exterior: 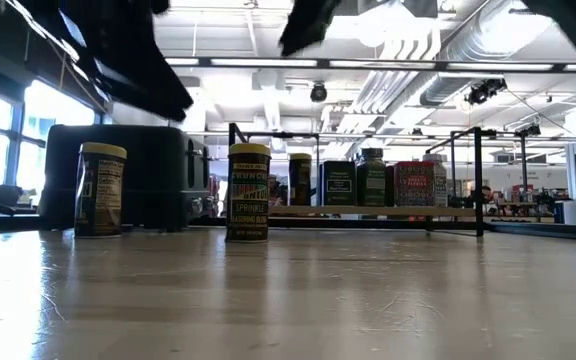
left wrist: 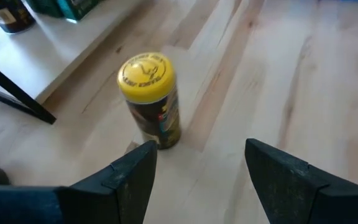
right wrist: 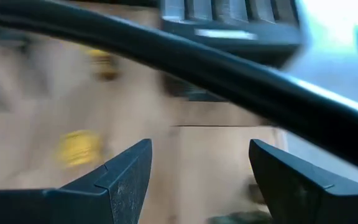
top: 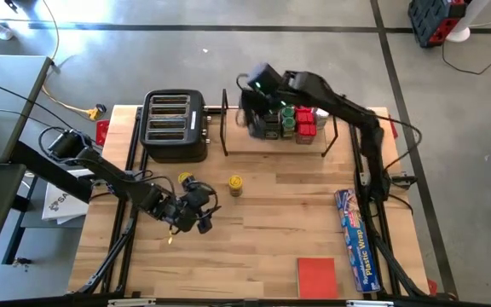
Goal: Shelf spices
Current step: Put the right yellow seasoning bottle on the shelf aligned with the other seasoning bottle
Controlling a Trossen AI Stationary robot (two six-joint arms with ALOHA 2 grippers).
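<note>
Reaching for the yellow-lidded jar on the desk before the shelf, the left pincer is spread and empty: centre it, go low, close squarely. The right pincer, also spread and empty, hangs over the shelf's left end.

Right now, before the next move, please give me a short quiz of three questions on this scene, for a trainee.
1. True or false: the left jaws hold a jar.
2. How many yellow-lid jars stand on the table, off the shelf?
3. Which arm reaches over the shelf? A: left arm. B: right arm.

Key: 1 false, the left jaws are open and empty, short of one jar. 2 two. 3 B.
</note>
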